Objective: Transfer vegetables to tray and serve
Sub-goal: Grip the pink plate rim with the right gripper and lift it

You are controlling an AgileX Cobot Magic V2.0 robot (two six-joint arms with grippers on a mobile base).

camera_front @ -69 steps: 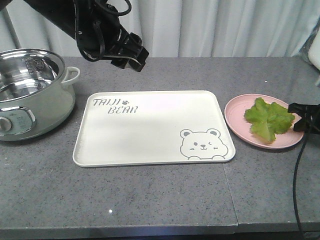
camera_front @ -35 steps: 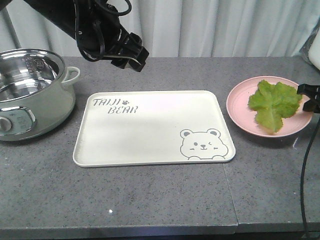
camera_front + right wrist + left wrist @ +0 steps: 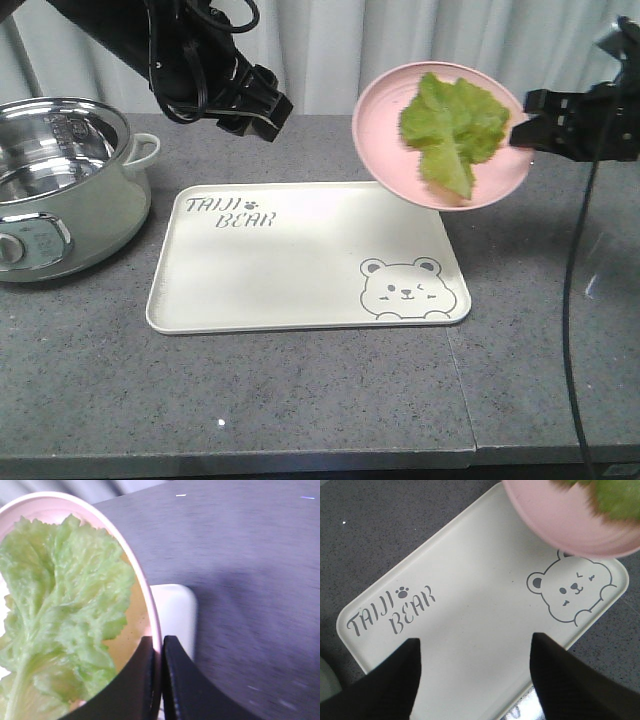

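Right claw [image 3: 522, 130] should, I reckon, tip the pink plate [image 3: 380, 115] slowly over the tray [image 3: 300, 260] middle so the lettuce [image 3: 452, 128] slides onto it, not the table [image 3: 300, 400]. It's pinched nearly closed on the plate's rim, upper right, lettuce lying on the tilted plate. Left claw [image 3: 475, 655] hangs wide open, empty.
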